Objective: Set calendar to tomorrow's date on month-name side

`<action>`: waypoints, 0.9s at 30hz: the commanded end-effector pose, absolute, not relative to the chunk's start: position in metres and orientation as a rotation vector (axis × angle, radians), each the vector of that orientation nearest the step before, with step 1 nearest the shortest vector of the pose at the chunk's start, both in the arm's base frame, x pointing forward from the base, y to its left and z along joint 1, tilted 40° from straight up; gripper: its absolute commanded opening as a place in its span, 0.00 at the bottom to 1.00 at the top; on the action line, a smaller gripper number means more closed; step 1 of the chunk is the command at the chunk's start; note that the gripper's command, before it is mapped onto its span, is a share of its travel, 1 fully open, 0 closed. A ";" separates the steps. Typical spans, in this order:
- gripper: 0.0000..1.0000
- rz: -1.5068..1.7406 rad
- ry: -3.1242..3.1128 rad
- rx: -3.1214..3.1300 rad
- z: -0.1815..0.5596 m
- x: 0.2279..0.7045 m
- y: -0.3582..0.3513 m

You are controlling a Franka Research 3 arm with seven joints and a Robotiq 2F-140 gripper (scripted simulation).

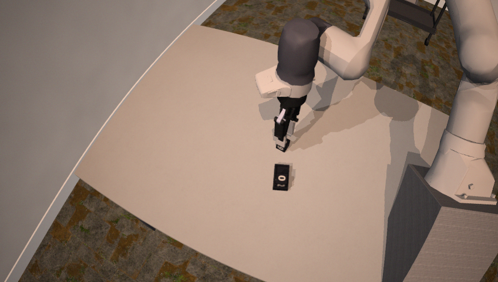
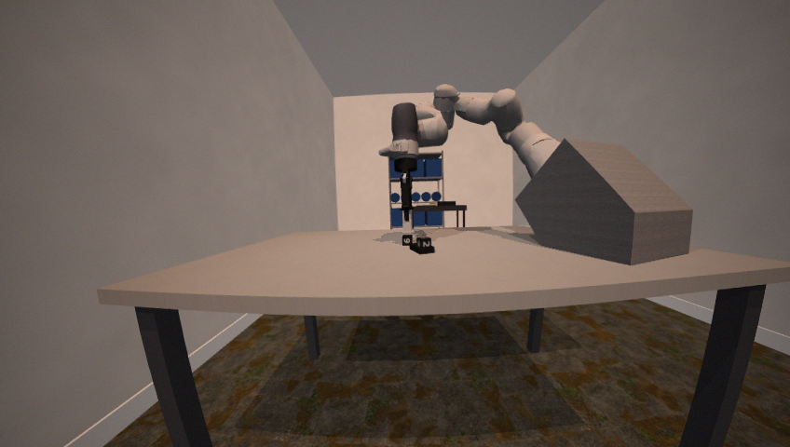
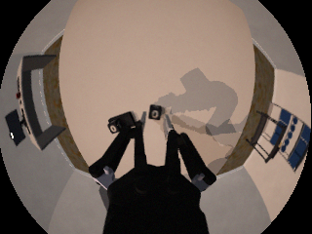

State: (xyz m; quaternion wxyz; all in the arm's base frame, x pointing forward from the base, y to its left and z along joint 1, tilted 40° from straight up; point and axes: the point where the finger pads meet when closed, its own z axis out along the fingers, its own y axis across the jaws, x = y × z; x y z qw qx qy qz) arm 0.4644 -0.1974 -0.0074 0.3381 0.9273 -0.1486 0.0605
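A black calendar tray (image 1: 281,172) lies flat on the table. One black cube (image 1: 281,178) stands in its near half with a white 0 on top. In the exterior view the tray (image 2: 422,249) and this cube (image 2: 426,242) show a 2 toward the camera. The second black cube (image 1: 281,147) stands on the table just beyond the tray, apart from it, and shows a 6 in the exterior view (image 2: 407,239). My gripper (image 1: 283,141) points straight down just above this cube, fingers partly open. In the wrist view the cube (image 3: 155,112) lies between and beyond the fingertips, with the tray (image 3: 123,121) to the left.
The grey robot base block (image 1: 436,227) stands at the table's right edge. A shelf with blue boxes (image 2: 415,191) and a dark side table stand far behind the table.
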 end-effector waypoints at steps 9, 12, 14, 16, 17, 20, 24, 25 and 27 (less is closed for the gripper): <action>0.29 0.170 -0.397 2.416 -0.014 0.467 -0.203; 0.29 0.170 -0.397 2.416 -0.014 0.467 -0.204; 0.29 0.170 -0.397 2.416 -0.015 0.467 -0.204; 0.29 0.170 -0.397 2.416 -0.015 0.467 -0.204; 0.29 0.170 -0.397 2.416 -0.015 0.467 -0.204; 0.29 0.170 -0.397 2.416 -0.015 0.467 -0.204; 0.29 0.170 -0.397 2.416 -0.015 0.467 -0.204; 0.29 0.170 -0.397 2.416 -0.015 0.467 -0.204; 0.29 0.170 -0.397 2.416 -0.015 0.467 -0.204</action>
